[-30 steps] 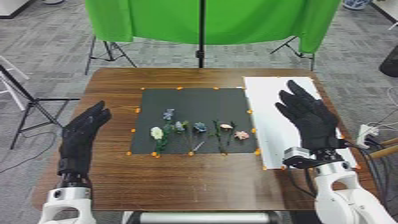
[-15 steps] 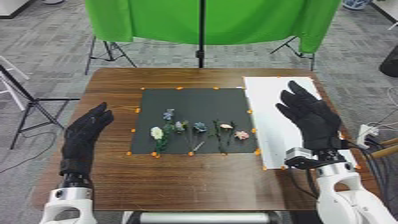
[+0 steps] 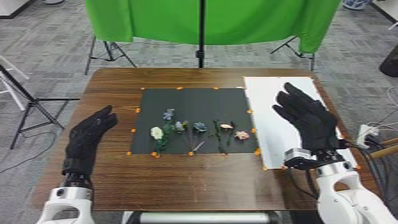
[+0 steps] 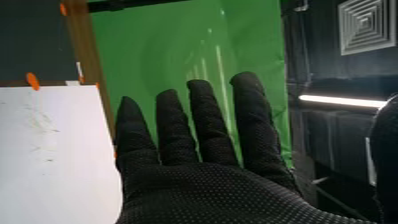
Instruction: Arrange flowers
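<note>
Several flowers lie side by side on the dark mat (image 3: 191, 102) in the head view: a white flower (image 3: 157, 133) at the left, blue ones (image 3: 200, 127) in the middle and a pink flower (image 3: 242, 135) at the right. My left hand (image 3: 84, 136) is open over the table's left side, apart from the mat. My right hand (image 3: 311, 122) is open above the white sheet (image 3: 266, 92), right of the flowers and holding nothing. In the right wrist view my right hand (image 4: 209, 187) has its fingers straight and spread, beside the white sheet (image 4: 53, 150).
Orange markers (image 3: 139, 110) line the mat's edges on the brown table (image 3: 213, 182). Beyond the table's far edge stands a green backdrop (image 3: 160, 22) on a black stand (image 3: 201, 52).
My left hand has shifted slightly to the right and down in the head view. My right hand has moved only a little, to the left. The flowers have stayed put.
</note>
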`<control>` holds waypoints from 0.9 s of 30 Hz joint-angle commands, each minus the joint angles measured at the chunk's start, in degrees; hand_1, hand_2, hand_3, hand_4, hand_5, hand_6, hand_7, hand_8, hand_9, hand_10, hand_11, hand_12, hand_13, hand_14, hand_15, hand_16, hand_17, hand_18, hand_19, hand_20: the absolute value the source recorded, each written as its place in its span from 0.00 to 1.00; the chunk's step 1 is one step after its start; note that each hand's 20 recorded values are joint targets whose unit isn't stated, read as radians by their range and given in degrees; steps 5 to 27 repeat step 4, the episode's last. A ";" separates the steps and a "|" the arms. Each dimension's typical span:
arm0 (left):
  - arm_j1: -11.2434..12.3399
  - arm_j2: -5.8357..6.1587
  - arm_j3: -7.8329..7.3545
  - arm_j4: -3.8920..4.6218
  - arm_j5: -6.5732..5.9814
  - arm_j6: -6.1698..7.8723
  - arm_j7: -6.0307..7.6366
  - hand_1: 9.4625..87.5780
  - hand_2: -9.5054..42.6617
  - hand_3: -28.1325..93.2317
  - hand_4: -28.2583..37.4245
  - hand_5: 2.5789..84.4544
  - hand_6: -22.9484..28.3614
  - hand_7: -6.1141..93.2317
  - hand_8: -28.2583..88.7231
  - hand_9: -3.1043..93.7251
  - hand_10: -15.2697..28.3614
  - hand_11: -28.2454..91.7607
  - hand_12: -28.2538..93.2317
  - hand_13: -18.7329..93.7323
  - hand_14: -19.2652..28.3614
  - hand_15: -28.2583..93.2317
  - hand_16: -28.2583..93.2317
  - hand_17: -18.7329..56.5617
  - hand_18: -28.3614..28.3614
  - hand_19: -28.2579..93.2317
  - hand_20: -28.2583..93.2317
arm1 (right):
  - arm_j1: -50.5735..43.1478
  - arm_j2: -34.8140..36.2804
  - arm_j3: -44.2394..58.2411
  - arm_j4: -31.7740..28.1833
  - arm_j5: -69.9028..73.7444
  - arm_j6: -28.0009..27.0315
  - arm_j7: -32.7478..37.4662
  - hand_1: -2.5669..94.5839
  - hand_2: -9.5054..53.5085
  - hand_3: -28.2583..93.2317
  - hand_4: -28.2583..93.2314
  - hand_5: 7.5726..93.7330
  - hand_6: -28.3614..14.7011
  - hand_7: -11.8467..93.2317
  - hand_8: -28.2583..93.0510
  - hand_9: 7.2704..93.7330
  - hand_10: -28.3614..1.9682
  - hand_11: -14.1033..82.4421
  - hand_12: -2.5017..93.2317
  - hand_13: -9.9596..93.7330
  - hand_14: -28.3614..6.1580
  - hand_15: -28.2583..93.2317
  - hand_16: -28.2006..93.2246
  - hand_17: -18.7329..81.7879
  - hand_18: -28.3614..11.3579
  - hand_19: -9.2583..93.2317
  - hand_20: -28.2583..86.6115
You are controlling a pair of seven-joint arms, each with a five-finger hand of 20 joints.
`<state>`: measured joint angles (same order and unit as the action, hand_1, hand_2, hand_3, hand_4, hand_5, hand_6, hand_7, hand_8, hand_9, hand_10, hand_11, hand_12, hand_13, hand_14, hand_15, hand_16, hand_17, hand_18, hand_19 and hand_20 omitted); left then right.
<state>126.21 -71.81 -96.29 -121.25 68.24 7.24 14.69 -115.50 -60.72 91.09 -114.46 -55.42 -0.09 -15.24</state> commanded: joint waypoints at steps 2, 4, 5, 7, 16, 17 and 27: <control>0.55 -0.15 -0.17 0.36 0.84 -0.97 -1.17 0.24 0.24 0.75 0.08 0.51 0.59 0.12 0.20 0.45 0.68 0.37 0.33 0.43 0.78 0.43 0.22 0.33 0.73 0.31 0.39 | -0.36 0.29 0.22 -2.30 -5.40 2.56 6.66 0.08 0.13 0.86 0.09 0.38 0.67 0.19 0.17 0.35 0.47 0.18 0.15 0.35 0.45 0.30 0.28 0.34 0.33 0.13 0.45; 0.39 0.00 -0.15 0.53 0.74 -1.12 -1.39 0.24 0.24 0.75 0.08 0.51 0.59 0.12 0.20 0.45 0.68 0.37 0.33 0.43 0.79 0.43 0.22 0.33 0.73 0.31 0.39 | -0.49 0.12 0.84 -1.72 -7.12 0.82 6.21 0.10 0.13 0.86 0.09 0.39 0.66 0.20 0.17 0.35 0.46 0.18 0.15 0.35 0.44 0.30 0.28 0.34 0.33 0.13 0.45; 0.39 0.00 -0.15 0.53 0.74 -1.12 -1.39 0.24 0.24 0.75 0.08 0.51 0.59 0.12 0.20 0.45 0.68 0.37 0.33 0.43 0.79 0.43 0.22 0.33 0.73 0.31 0.39 | -0.49 0.12 0.84 -1.72 -7.12 0.82 6.21 0.10 0.13 0.86 0.09 0.39 0.66 0.20 0.17 0.35 0.46 0.18 0.15 0.35 0.44 0.30 0.28 0.34 0.33 0.13 0.45; 0.39 0.00 -0.15 0.53 0.74 -1.12 -1.39 0.24 0.24 0.75 0.08 0.51 0.59 0.12 0.20 0.45 0.68 0.37 0.33 0.43 0.79 0.43 0.22 0.33 0.73 0.31 0.39 | -0.49 0.12 0.84 -1.72 -7.12 0.82 6.21 0.10 0.13 0.86 0.09 0.39 0.66 0.20 0.17 0.35 0.46 0.18 0.15 0.35 0.44 0.30 0.28 0.34 0.33 0.13 0.45; 0.39 0.00 -0.15 0.53 0.74 -1.12 -1.39 0.24 0.24 0.75 0.08 0.51 0.59 0.12 0.20 0.45 0.68 0.37 0.33 0.43 0.79 0.43 0.22 0.33 0.73 0.31 0.39 | -0.49 0.12 0.84 -1.72 -7.12 0.82 6.21 0.10 0.13 0.86 0.09 0.39 0.66 0.20 0.17 0.35 0.46 0.18 0.15 0.35 0.44 0.30 0.28 0.34 0.33 0.13 0.45; 0.39 0.00 -0.15 0.53 0.74 -1.12 -1.39 0.24 0.24 0.75 0.08 0.51 0.59 0.12 0.20 0.45 0.68 0.37 0.33 0.43 0.79 0.43 0.22 0.33 0.73 0.31 0.39 | -0.49 0.12 0.84 -1.72 -7.12 0.82 6.21 0.10 0.13 0.86 0.09 0.39 0.66 0.20 0.17 0.35 0.46 0.18 0.15 0.35 0.44 0.30 0.28 0.34 0.33 0.13 0.45; 0.39 0.00 -0.15 0.53 0.74 -1.12 -1.39 0.24 0.24 0.75 0.08 0.51 0.59 0.12 0.20 0.45 0.68 0.37 0.33 0.43 0.79 0.43 0.22 0.33 0.73 0.31 0.39 | -0.49 0.12 0.84 -1.72 -7.12 0.82 6.21 0.10 0.13 0.86 0.09 0.39 0.66 0.20 0.17 0.35 0.46 0.18 0.15 0.35 0.44 0.30 0.28 0.34 0.33 0.13 0.45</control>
